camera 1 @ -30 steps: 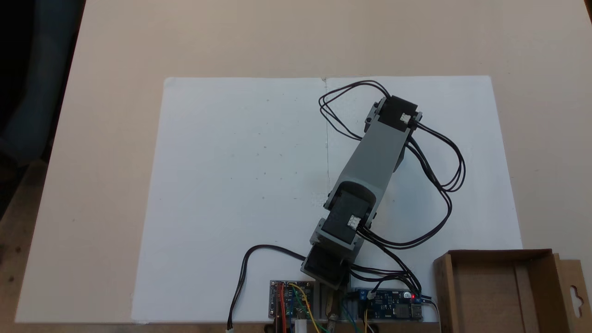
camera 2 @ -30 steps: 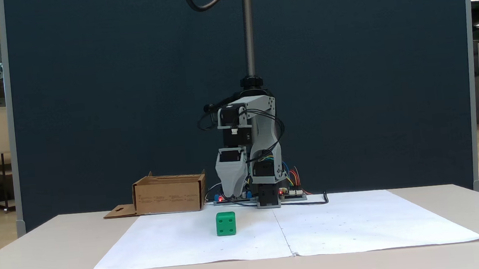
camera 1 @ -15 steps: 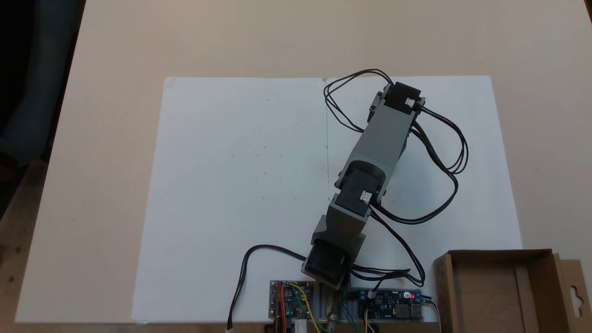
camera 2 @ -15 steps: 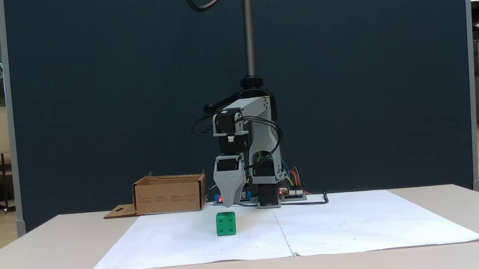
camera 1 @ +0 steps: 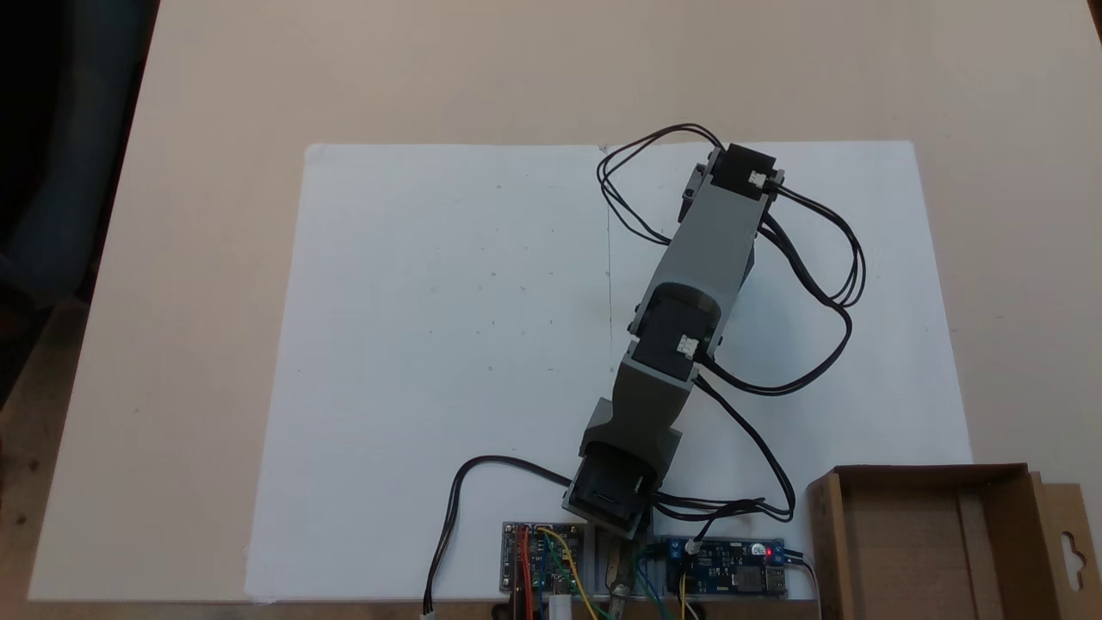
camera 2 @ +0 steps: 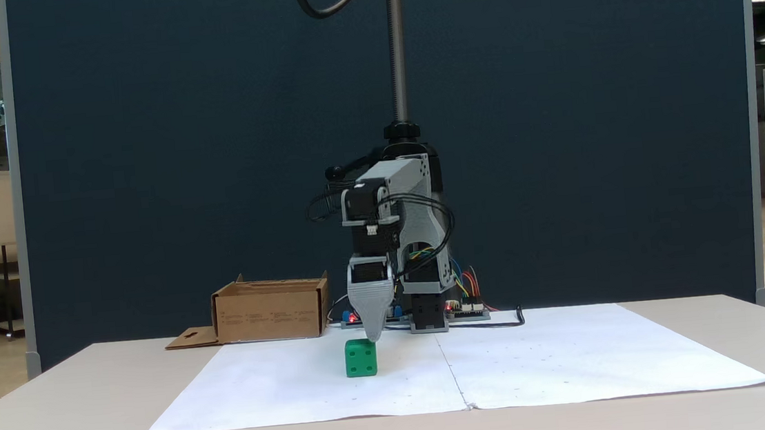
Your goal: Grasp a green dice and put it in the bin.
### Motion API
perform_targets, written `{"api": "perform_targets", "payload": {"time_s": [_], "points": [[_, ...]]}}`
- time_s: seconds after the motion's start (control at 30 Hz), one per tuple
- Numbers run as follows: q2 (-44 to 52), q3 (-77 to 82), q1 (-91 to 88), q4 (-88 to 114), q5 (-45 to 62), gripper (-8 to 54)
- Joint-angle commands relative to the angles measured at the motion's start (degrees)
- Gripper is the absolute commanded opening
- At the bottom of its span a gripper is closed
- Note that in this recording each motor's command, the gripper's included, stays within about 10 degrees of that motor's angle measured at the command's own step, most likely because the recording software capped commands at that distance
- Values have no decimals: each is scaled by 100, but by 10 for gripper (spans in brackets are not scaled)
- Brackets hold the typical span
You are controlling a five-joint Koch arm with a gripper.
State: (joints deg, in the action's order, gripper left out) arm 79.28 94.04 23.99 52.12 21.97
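Beige table (camera 1: 516,69) under white paper sheets (camera 1: 430,344) (cardboard bin (camera 1: 930,542) alongside)

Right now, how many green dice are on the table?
1. The green dice sits on the white paper, directly below the end effector in a fixed view. The arm covers it from above, so another could hide there.

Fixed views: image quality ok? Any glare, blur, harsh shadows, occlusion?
In a fixed view from above, lighting is even and soft on the white paper, with no glare; the arm hides what lies under it. In a fixed view from the front, the green dice is sharp, the gripper is sharp too, and the ceiling lights at top right are bright.
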Motion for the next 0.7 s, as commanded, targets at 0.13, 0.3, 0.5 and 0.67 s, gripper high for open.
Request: {"api": "perform_targets", "payload": {"time_s": [0.13,0.3,0.5,0.67], "points": [[0,-308,79,105,791,466],[-185,-448,132,-220,791,462],[-387,-562,281,-439,791,460],[-536,-571,422,-721,791,450]]}}
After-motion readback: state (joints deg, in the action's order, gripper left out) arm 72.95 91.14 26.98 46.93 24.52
